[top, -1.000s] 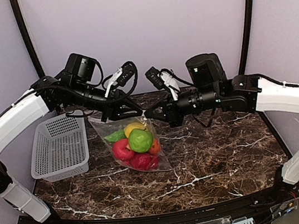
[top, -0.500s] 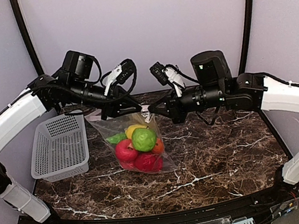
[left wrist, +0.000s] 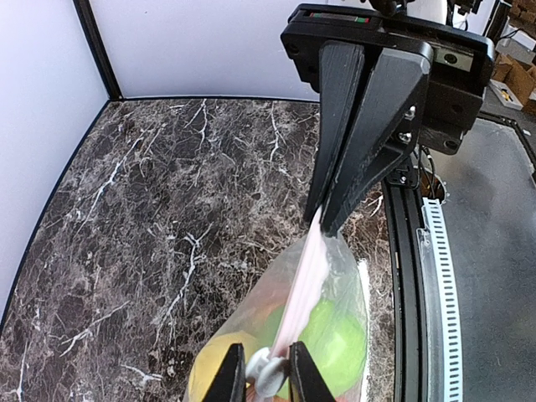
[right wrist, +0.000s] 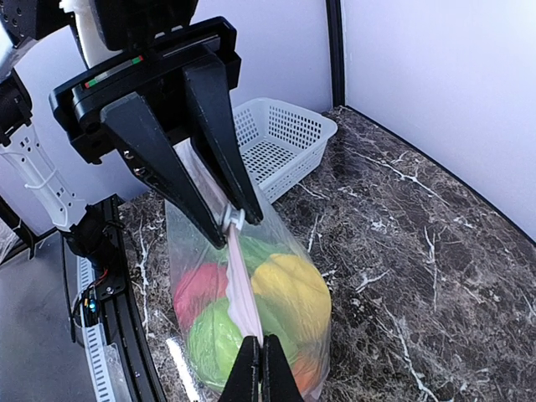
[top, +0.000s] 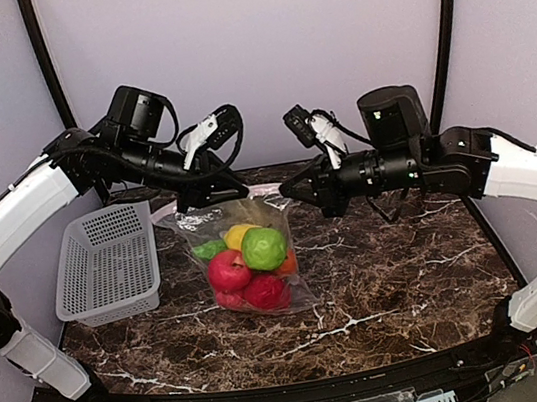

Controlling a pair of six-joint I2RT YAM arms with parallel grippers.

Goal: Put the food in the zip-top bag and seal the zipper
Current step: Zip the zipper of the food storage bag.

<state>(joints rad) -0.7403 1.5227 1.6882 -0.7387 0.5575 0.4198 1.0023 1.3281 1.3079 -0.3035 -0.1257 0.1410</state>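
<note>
While the white mesh basket sat by the left edge of the desk, the left arm reached in over it from that side. The left end effector was clamped on the zipper, its two fingers pinching the small white slider tab partway along the pale pink strip. From there the strip ran taut and nearly straight toward the right, reading as one flat line in both wrist views. Whether it was sealed along its whole length could not be told.

Beneath the strip hung the zip-top bag, clear plastic, with its upper edge lifted off the desk. Its lower end lay on the marble a little left of the middle, near the basket.

The food lay bunched inside the bag:
- a small green piece farthest left
- a red toy fruit next to it
- a yellow toy fruit just behind
- a second red piece at the bottom
- a round green toy fruit on top
- a bit of orange on the right

At the right end of the strip, the right end effector had its fingers pressed together on the zipper, gripping that corner of the bag. The right arm stretched in from the right edge of the desk.
</note>
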